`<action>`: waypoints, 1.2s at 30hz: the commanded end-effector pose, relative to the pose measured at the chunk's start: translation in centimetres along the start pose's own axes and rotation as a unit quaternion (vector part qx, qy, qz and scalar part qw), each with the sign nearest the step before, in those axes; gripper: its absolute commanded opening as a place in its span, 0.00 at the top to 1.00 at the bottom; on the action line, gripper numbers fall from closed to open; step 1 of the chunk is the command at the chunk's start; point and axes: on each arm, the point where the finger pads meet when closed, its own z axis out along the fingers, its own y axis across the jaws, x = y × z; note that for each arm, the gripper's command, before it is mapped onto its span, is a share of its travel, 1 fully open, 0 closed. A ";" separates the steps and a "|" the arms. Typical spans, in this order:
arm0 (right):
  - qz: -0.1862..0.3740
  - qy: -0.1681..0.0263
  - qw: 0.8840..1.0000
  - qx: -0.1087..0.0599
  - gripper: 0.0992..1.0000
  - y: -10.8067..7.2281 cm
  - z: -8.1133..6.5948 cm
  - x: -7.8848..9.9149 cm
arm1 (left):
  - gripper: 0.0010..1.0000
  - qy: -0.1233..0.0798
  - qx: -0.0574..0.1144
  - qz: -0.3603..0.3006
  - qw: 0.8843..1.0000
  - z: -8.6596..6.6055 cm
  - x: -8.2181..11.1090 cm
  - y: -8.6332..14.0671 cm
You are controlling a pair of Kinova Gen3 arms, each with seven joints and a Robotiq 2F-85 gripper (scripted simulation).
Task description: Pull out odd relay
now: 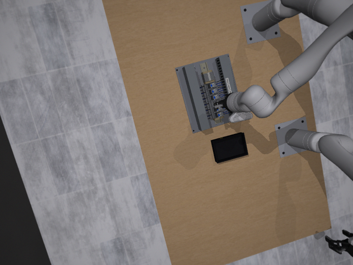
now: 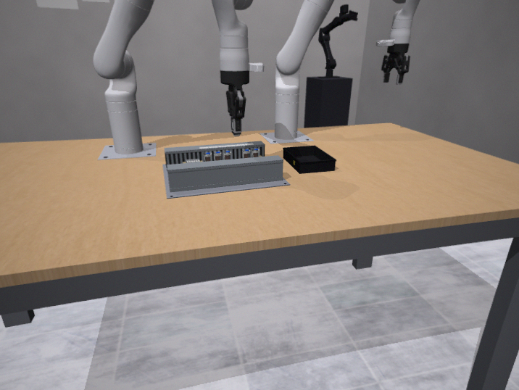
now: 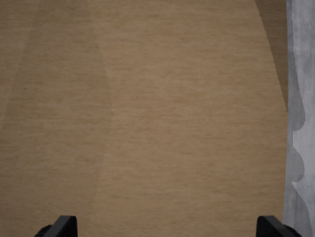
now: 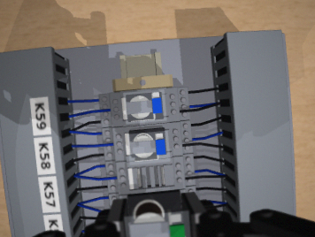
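Observation:
My right gripper (image 1: 218, 105) (image 2: 236, 130) (image 4: 155, 213) is shut on the green-button relay (image 4: 148, 227) and holds it above the relay panel (image 1: 182, 85) (image 2: 226, 191). The panel lies flat on the table. Blue-button relays sit upright in it, such as the end relay (image 1: 218, 115) (image 4: 141, 106) and its neighbour (image 4: 143, 145). An empty socket (image 4: 150, 177) shows beside them in the right wrist view. The black parts tray (image 1: 214, 148) (image 2: 317, 166) stands beside the panel and is empty. My left gripper (image 1: 335, 235) (image 2: 393, 81) (image 3: 166, 225) is open and empty, far from both.
Two slotted ducts (image 1: 219, 66) flank the relay row. Wires run from the sockets to both ducts. The arm bases (image 1: 245, 25) (image 1: 281, 148) stand behind the panel and tray.

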 end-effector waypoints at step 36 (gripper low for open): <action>0.000 0.001 1.000 -0.001 1.00 -0.6 -0.1 8.0 | 0.00 -0.001 0.000 0.000 1.000 -0.1 0.0 0.0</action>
